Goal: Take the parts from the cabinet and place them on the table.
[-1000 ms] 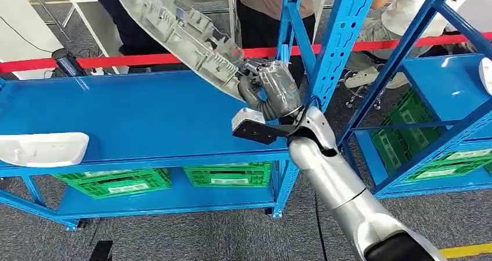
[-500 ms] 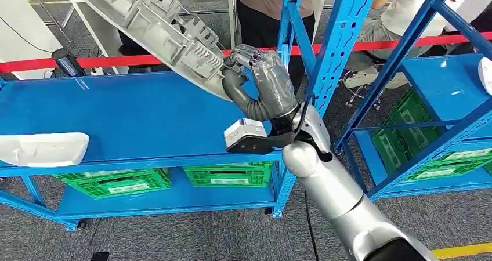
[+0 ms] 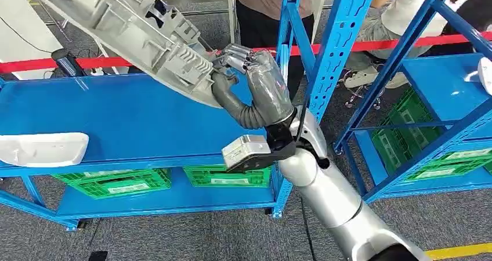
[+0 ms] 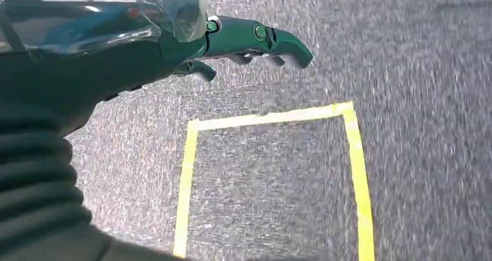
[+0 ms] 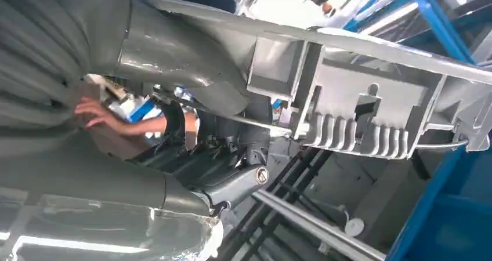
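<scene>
My right hand's fingers (image 3: pixel 235 57) grip the grey ribbed part (image 3: pixel 125 26), tilted above the blue desk (image 3: pixel 133 119); my left hand (image 4: pixel 174 35) hangs with nothing in it, fingers slightly curled.

Grey part (image 3: pixel 133 29) ran off top edge in head view, far end unseen. White part (image 3: pixel 40 149) cut by left edge. Another white piece (image 3: pixel 486 75) clipped at right edge, too little to ID. Left hand (image 4: pixel 232 40) fingertips sharp, floor (image 4: pixel 406 69) blurred. People (image 3: pixel 261 6) cropped above torso.
</scene>
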Robot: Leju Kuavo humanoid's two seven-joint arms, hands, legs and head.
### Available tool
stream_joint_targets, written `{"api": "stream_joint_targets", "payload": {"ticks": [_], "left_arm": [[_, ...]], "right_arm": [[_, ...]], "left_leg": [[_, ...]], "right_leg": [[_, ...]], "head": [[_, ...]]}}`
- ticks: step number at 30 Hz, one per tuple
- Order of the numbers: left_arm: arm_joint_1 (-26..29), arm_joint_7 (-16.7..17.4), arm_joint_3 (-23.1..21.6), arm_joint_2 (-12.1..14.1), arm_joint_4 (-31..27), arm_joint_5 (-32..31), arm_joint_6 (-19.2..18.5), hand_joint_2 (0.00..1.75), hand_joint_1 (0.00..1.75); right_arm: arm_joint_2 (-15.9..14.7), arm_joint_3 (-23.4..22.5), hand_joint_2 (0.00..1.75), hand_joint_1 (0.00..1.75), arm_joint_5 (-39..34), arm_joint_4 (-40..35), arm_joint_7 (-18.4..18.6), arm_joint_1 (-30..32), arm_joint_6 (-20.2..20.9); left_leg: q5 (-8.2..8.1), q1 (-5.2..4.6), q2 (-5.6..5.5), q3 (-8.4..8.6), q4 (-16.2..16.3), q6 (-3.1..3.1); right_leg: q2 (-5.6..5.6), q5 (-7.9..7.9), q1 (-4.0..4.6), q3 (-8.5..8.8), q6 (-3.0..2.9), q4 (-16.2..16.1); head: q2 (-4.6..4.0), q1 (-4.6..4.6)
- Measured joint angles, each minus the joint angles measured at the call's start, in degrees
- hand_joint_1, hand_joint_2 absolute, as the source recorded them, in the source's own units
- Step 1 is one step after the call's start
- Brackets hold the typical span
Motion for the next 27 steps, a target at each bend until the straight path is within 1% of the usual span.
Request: {"api": "stream_joint_targets", "payload": {"ticks": [6, 11, 15, 19, 24, 27], "left_arm": [[0.4, 0.0, 1.8, -0.9, -1.6, -0.2, 0.1, 1.75, 0.0], [0.7, 2.0, 4.4, -2.1, -3.7, -2.8, -2.2, 1.75, 0.0], [0.8, 2.2, 6.7, -3.1, -5.0, -5.3, -3.7, 1.75, 0.0], [0.8, 1.7, 8.0, -3.4, -5.3, -7.0, -4.6, 1.75, 0.0], [0.5, 0.9, 9.2, -3.4, -5.2, -8.2, -4.8, 1.75, 0.0], [0.1, 0.2, 10.2, -3.4, -4.6, -9.6, -3.8, 1.75, 0.0]], "right_arm": [[0.3, 1.2, 1.75, 1.75, -0.6, -0.3, -0.1, -0.2, 0.1], [0.4, 2.0, 1.75, 1.75, -4.1, -1.6, -0.5, -0.2, 1.1], [0.5, 2.2, 1.75, 1.75, -8.3, -4.0, -1.2, 0.3, 2.4], [0.2, 0.8, 1.75, 1.75, -14.3, -7.3, -1.6, 1.5, 4.0], [-0.2, -1.8, 1.75, 1.75, -17.9, -9.9, -2.2, 2.8, 5.5], [-0.3, -4.1, 1.75, 1.75, -22.9, -11.5, -2.6, 4.7, 8.6]], "left_leg": [[0.0, -0.01, 0.0, -0.01, 0.0, 0.0], [0.0, -0.01, 0.0, 0.0, 0.0, 0.0], [0.0, -0.01, -0.01, 0.0, 0.0, 0.0], [-0.01, -0.01, 0.0, 0.0, 0.0, 0.0], [-0.01, -0.02, 0.0, 0.03, 0.0, 0.0], [-0.01, -0.02, -0.01, 0.02, 0.0, 0.0]], "right_leg": [[-0.01, 0.0, -0.01, 0.01, 0.0, 0.0], [-0.01, 0.0, -0.01, 0.0, 0.0, 0.0], [-0.02, 0.0, -0.01, -0.01, 0.0, 0.0], [-0.01, -0.01, -0.01, -0.01, 0.0, 0.0], [-0.01, -0.01, -0.01, 0.0, 0.0, 0.0], [-0.02, -0.01, -0.01, 0.01, 0.0, 0.0]], "head": [[0.0, 0.0], [0.0, 0.0], [0.0, 0.0], [0.0, 0.0], [0.0, 0.0], [0.0, 0.0]]}}
